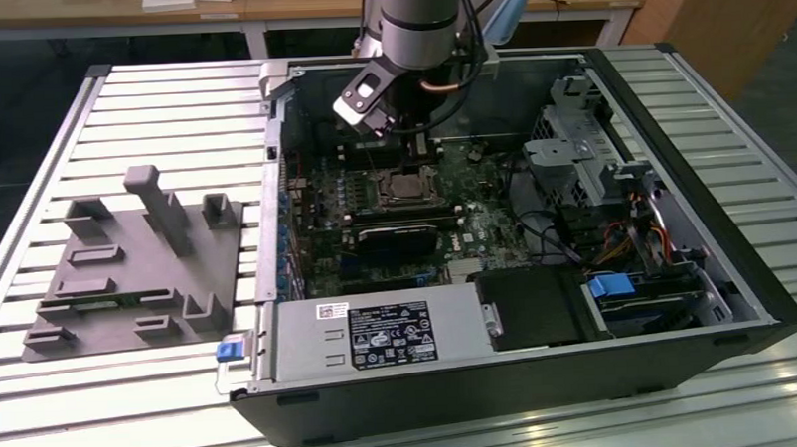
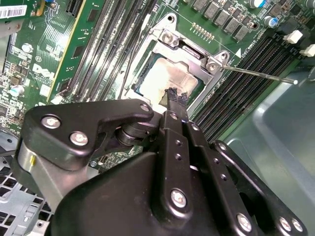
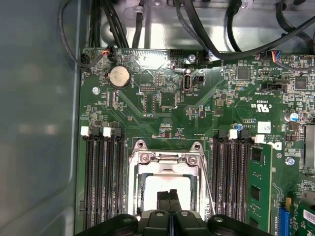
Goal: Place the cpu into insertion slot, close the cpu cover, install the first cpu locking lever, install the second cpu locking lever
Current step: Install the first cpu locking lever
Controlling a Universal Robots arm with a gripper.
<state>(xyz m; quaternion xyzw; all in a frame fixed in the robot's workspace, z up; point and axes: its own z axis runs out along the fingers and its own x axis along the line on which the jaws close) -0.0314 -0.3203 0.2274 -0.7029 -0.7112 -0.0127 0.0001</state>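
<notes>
Inside the open black metal computer case [image 1: 511, 393] on the slatted bench [image 1: 169, 102], the silver-rimmed square insertion slot [image 3: 134, 182] holds the flat, pale silver-grey cpu [image 2: 165, 73]. It lies directly beneath the pincer [image 2: 175, 96], whose fingers are pressed together and empty.

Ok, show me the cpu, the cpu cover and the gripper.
cpu [image 2: 162, 76], second wrist view, pale metal top inside the window.
cpu cover [image 3: 165, 167], first wrist view, silver frame bar by the screws.
gripper [image 3: 170, 193], first wrist view, between its shut fingertips.
</notes>
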